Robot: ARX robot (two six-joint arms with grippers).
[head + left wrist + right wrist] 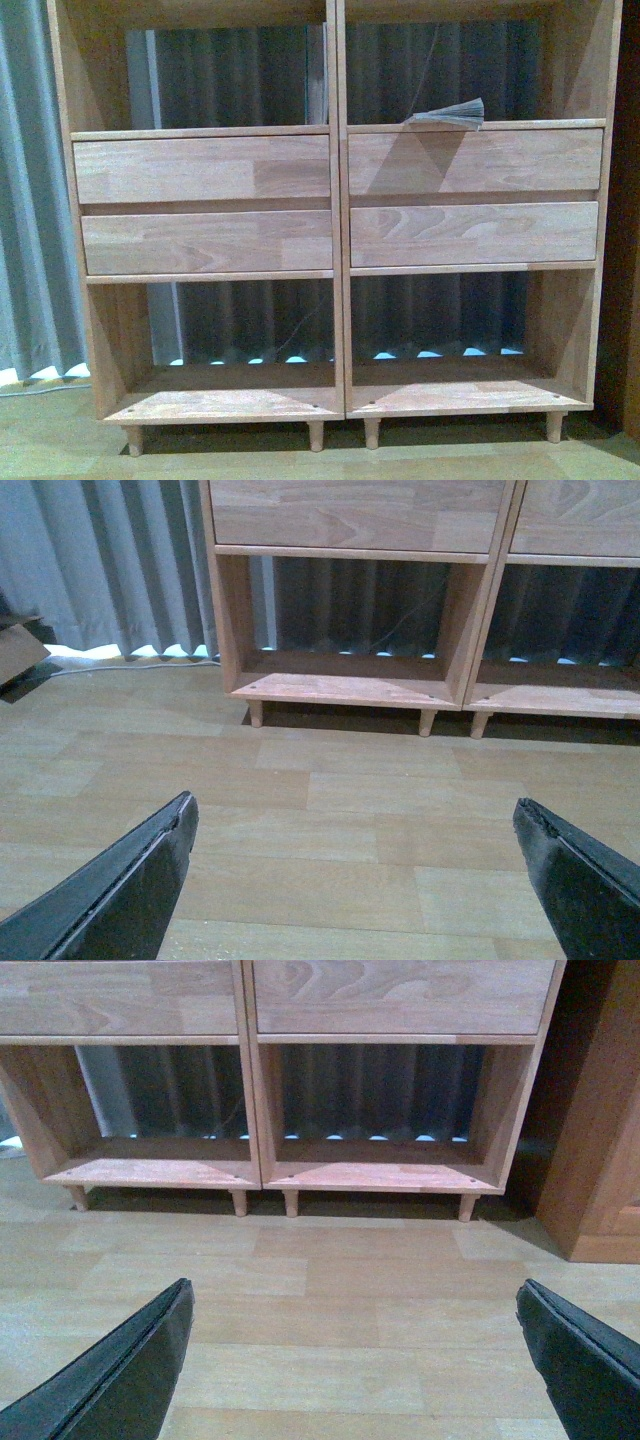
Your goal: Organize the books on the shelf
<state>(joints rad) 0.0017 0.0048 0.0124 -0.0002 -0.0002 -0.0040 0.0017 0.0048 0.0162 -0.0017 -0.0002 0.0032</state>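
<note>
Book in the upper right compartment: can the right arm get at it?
Probably yes. The book lies at the shelf's open front edge, nothing before it; the right pincer is open but low, so it must rise.

Grey curtain (pixel 30 200), plank floor (pixel 330 810), brown cabinet (pixel 600 1160)

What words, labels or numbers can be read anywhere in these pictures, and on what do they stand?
None can be read.
The shelf is plain wood, with no label or brand mark in any view.
The one book in sight lies flat in the upper right compartment and shows only its page edges, so any lettering on its cover or spine is hidden.
The floor and the curtain bear no writing.
</note>
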